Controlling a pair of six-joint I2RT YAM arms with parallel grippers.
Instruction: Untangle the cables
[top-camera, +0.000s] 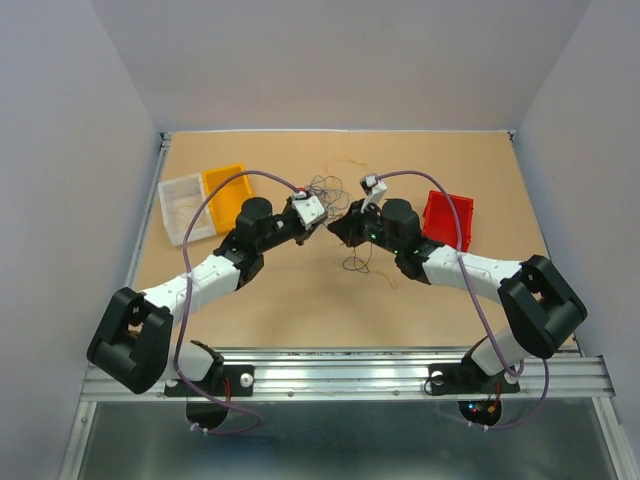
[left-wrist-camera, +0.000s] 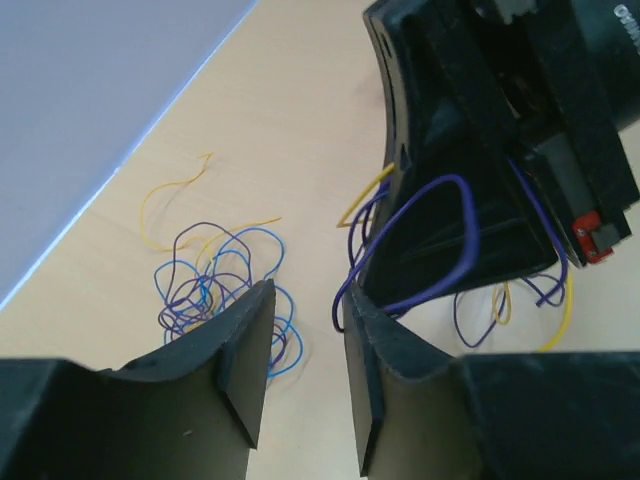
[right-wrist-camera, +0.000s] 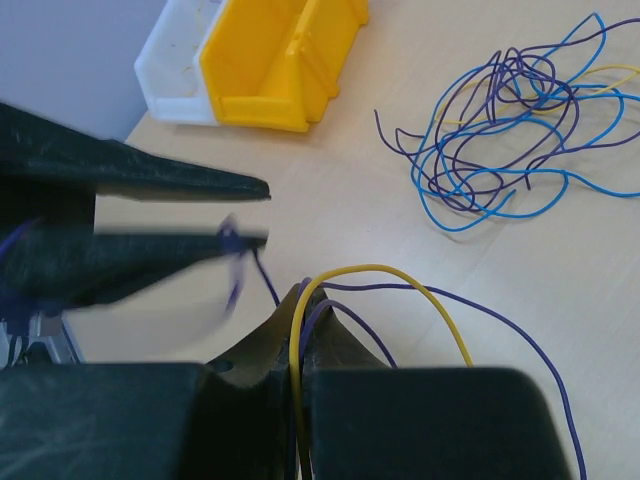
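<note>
The cables lie as a loose bunch (top-camera: 325, 187) of thin blue, purple and yellow strands (left-wrist-camera: 215, 285) on the tan table (top-camera: 300, 300), the same bunch (right-wrist-camera: 500, 140) showing at the upper right of the right wrist view. My right gripper (right-wrist-camera: 302, 295) is shut on a yellow strand (right-wrist-camera: 380, 272) and purple strands pulled from it. My left gripper (left-wrist-camera: 308, 296) faces it tip to tip, jaws apart with a purple strand between them. A purple loop (left-wrist-camera: 440, 240) runs from the right gripper's fingers (left-wrist-camera: 430, 130) over my left gripper's right fingertip. Both grippers (top-camera: 328, 225) meet at mid-table.
A yellow bin (top-camera: 228, 195) and a white bin (top-camera: 185, 208) stand at the back left, a red bin (top-camera: 447, 220) behind the right arm. A small wire loop (top-camera: 355, 263) lies below the right gripper. Grey walls enclose the table.
</note>
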